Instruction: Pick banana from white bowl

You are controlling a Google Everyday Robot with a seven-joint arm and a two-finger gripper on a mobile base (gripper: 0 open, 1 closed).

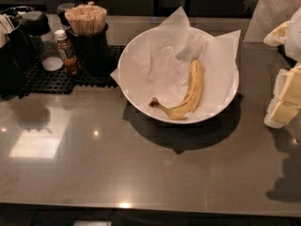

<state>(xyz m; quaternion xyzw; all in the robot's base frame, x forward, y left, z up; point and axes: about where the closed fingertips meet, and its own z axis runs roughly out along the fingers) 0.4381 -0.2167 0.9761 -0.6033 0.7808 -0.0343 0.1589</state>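
We see the banana (190,91) lying inside the white bowl (143,108), in its right half, on the crinkled white paper (155,60) that lines the bowl. The fruit runs from near the middle of the bowl down toward the front rim. It curves to the left at the bottom, and its dark stem tip points left. The paper's corners stick up over the rim at the back and on the right. The bowl stands on a dark, glossy counter (94,164) and casts a shadow toward the front. The gripper (273,76) is at the far right edge of the view, just beside the bowl and apart from it, and it touches neither the bowl nor the banana. Its two pale yellow fingers (287,95) stand spread, one higher and one lower in the view, and we see only bare counter between them, so they grip nothing. To the left of the bowl a black grid mat (61,81) lies on the counter. On it stand a dark cup (91,51) packed with upright wooden sticks (87,20), a small brown bottle (67,53) with a white cap and a clear jar with a black lid and something white at its bottom. Further dark containers (14,55) stand at the left edge, and we cannot make out what they hold.
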